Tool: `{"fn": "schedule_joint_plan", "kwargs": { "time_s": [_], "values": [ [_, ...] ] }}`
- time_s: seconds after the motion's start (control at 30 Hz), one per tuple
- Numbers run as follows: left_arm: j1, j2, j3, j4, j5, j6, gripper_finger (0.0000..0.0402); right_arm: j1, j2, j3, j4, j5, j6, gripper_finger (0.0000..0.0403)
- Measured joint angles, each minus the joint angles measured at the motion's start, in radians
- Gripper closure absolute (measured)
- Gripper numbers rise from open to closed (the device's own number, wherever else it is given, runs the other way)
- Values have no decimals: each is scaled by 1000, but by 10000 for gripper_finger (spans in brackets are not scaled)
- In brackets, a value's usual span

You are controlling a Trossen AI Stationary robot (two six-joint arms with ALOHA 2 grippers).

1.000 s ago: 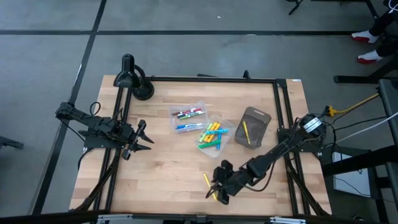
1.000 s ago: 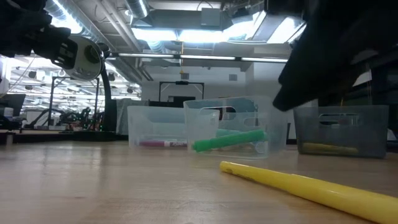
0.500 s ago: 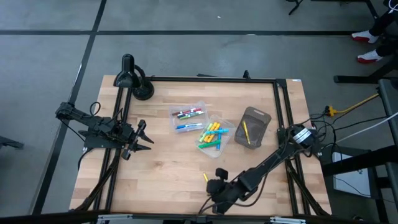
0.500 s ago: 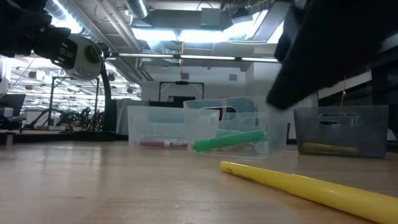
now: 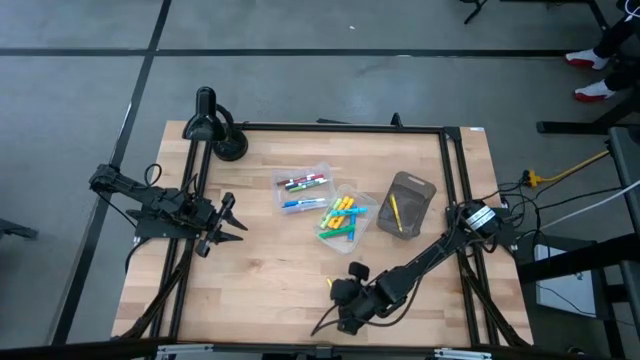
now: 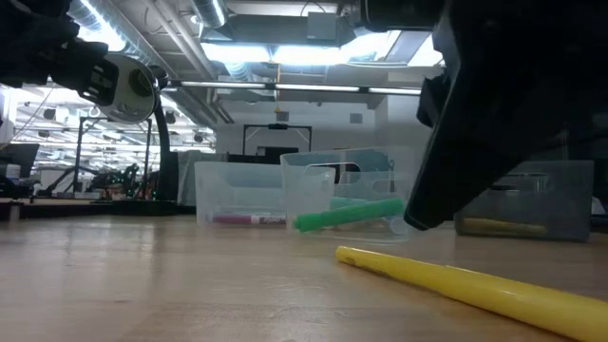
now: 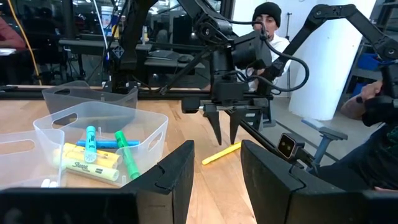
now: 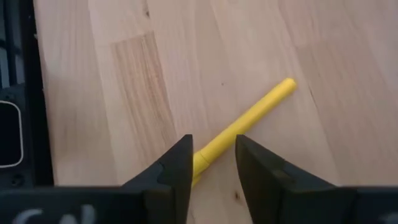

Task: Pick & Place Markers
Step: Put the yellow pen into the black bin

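A yellow marker [image 8: 249,118] lies flat on the wooden table near its front edge [image 5: 330,285]. My right gripper [image 8: 212,146] hangs just above the marker's near end, slanting down and open, with one finger on either side of the marker and not touching it; the left wrist view shows it [image 7: 225,138] over the marker [image 7: 221,152]. More markers lie in two clear trays [image 5: 303,190] [image 5: 345,217], and one yellow marker lies in the dark grey bin [image 5: 405,205]. My left gripper [image 5: 238,222] waits open at the table's left, pointing level.
The trays and the bin stand at the table's middle, beyond the right gripper. A black stand [image 5: 215,125] sits at the far left corner. Bare wood lies left of the yellow marker. A person [image 7: 268,18] sits beyond the table in the left wrist view.
My right gripper has shifted a little toward the table's left edge over the yellow marker, tipped, and come down closer to it. The marker lies where it was.
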Motion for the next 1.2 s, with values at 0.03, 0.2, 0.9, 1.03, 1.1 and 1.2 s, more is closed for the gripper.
{"fn": "schedule_joint_plan", "kwargs": {
  "time_s": [0.03, 0.2, 0.9, 1.03, 1.1, 1.2],
  "values": [
    [0, 0, 0, 0, 0, 0, 274, 0, 0, 0, -3, -1, 12, 280],
    [0, 0, 0, 0, 0, 0, 274, -2, 0, 0, -7, 0, 48, 224],
    [0, 0, 0, 0, 0, 0, 274, -1, 127, 6, -95, -12, 7, 186],
    [0, 0, 0, 0, 0, 0, 274, -1, 125, 14, -133, -18, -13, 219],
    [0, 0, 0, 0, 0, 0, 274, -1, 126, 25, -150, -19, -18, 243],
    [0, 0, 0, 0, 0, 0, 274, -1, 127, 44, -177, -22, -23, 284]
  ]
}}
